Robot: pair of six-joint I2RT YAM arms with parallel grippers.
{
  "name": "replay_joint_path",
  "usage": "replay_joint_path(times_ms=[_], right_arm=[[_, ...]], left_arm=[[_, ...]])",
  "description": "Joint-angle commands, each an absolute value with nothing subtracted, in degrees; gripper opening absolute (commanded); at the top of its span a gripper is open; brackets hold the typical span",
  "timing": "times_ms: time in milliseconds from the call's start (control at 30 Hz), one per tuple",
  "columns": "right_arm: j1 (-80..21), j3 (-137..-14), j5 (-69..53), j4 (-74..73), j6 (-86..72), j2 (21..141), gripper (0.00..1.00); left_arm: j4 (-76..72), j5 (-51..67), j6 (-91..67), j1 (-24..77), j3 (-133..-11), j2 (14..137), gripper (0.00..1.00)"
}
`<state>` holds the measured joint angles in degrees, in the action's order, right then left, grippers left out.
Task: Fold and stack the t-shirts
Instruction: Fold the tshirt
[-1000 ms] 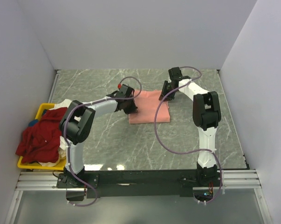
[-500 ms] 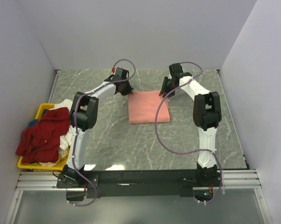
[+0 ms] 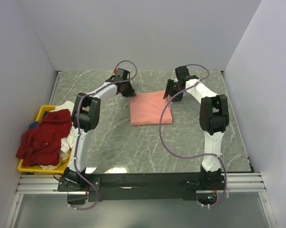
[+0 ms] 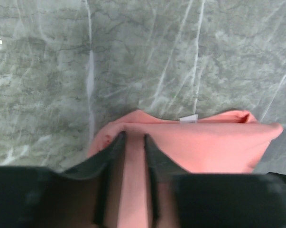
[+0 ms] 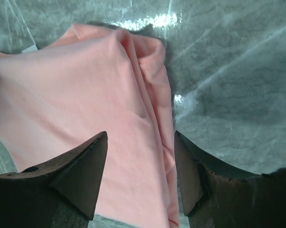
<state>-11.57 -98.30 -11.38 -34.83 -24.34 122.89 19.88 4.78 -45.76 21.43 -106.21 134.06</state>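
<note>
The salmon-pink t-shirt (image 3: 151, 110) lies folded in a flat rectangle on the marble table. My left gripper (image 3: 129, 91) is at its far left corner. In the left wrist view (image 4: 133, 137) its jaws stand a narrow gap apart over the shirt (image 4: 214, 142), with flat cloth showing between them and the white neck label (image 4: 189, 118) just beyond. My right gripper (image 3: 170, 96) is partly open over the far right corner, where the shirt (image 5: 76, 95) has a bunched edge. The dark red t-shirt (image 3: 43, 137) and the white t-shirt (image 3: 65, 142) are heaped at the left.
The yellow bin (image 3: 44, 110) stands at the table's left edge under the heaped shirts. Purple cables loop from both arms; the right one hangs across the shirt's right side. White walls close in the table at the left, back and right.
My left gripper has moved from the shirt's left middle to its far left corner, and is still moving. My right gripper shifted slightly at the far right corner.
</note>
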Motion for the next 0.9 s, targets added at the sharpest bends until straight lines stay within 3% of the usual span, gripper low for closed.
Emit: replay_joint_path(times_ms=[0, 33, 333, 567, 600, 667, 733, 867], right_arm=[[-11.2, -95.8, -9.8, -32.3, -22.3, 117.8, 0.66], [-11.2, -95.1, -10.1, -31.9, -22.2, 117.9, 0.66], [-12.2, -91.3, -10.5, -30.0, -22.2, 119.8, 0.63], [-14.1, -89.8, -9.6, -28.8, -23.3, 120.1, 0.41], [-14.4, -90.2, -8.8, -29.0, -23.5, 120.1, 0.32], [-14.4, -90.6, -8.2, -29.4, -23.6, 120.6, 0.24], [-14.4, -91.7, -6.7, -30.3, -23.6, 121.3, 0.09], [-14.3, -94.0, -3.4, -32.1, -22.8, 122.3, 0.00]], left_arm=[[21.3, 5.3, -43.2, 21.1, -109.9, 128.4, 0.30], [21.7, 5.4, -42.9, 21.1, -110.3, 127.7, 0.34], [22.3, 7.3, -43.9, 21.1, -107.2, 116.7, 0.31], [19.5, 9.5, -45.0, 21.2, -94.2, 103.1, 0.29], [19.3, 9.6, -44.6, 21.3, -92.9, 101.6, 0.29], [19.4, 9.3, -44.1, 21.4, -89.6, 97.6, 0.28], [20.2, 9.1, -43.3, 21.4, -87.5, 93.5, 0.28], [21.4, 9.2, -41.6, 21.4, -80.6, 86.5, 0.28]])
